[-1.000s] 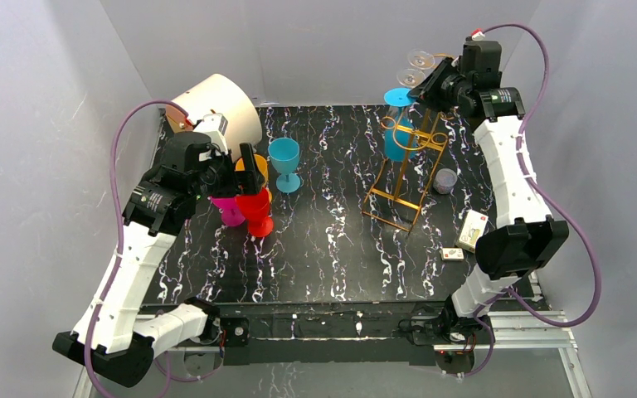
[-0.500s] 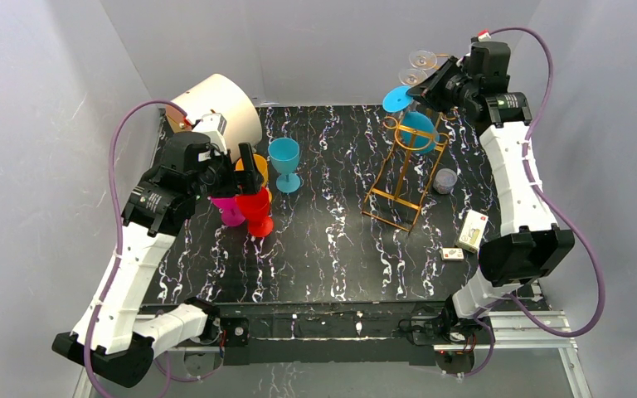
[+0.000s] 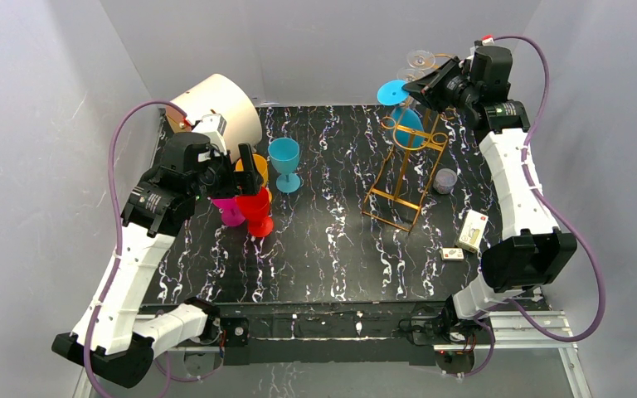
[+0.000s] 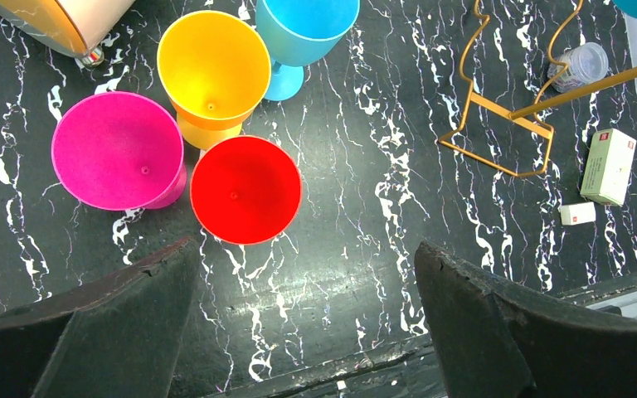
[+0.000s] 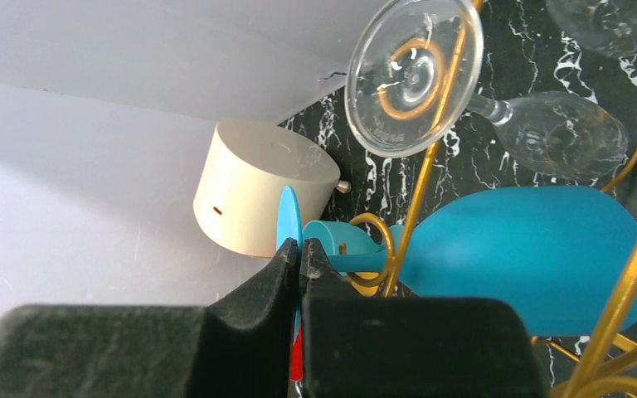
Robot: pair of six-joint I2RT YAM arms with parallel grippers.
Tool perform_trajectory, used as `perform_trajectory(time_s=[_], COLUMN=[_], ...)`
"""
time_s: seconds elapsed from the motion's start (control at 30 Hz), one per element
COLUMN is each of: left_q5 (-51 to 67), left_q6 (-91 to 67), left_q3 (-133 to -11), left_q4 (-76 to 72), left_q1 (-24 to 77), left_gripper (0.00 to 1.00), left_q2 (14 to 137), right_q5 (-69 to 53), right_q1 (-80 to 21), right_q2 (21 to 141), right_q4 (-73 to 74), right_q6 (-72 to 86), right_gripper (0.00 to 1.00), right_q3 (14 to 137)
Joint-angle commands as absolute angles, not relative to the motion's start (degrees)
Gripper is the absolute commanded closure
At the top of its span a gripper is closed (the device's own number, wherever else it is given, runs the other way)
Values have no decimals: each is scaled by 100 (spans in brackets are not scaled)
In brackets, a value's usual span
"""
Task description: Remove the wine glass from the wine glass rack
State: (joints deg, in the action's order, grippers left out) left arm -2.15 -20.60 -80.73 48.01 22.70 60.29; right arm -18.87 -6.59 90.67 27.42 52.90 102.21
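upper right of the overhead frame: right gripper [image 5: 299, 249] jaws pinch the thin foot of a blue wine glass [image 5: 531, 240] hanging on the gold wine glass rack [image 5: 419, 186]; likely light, stiff, slippery. left gripper [image 4: 303, 249] jaws spread wide.

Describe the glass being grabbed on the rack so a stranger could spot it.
Look for the tall gold wire rack at the far right of the table. Up at its top hooks, the right claw pinches the foot of one hanging wine glass. It is opaque blue, unlike the clear glasses beside it.
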Motion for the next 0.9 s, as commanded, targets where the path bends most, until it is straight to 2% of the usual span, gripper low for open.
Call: perform_trajectory(time_s=[0.0,0.87], left_q5=[-219,-177], left_q6=[-2048,-2135], left_q3=[-8267,-8275], left_q4=[4860,4813], left_q1=[2255,2253], left_gripper=[2,2], left_q2=[5924,6024], right_q5=[-2024,-1655], right_q1=[-653,-803], right_q2=[8829,9055], right_q4=[2270,2076], right_q6=[5502,5984], right_gripper=[99,99], right_q3=[10291,10221])
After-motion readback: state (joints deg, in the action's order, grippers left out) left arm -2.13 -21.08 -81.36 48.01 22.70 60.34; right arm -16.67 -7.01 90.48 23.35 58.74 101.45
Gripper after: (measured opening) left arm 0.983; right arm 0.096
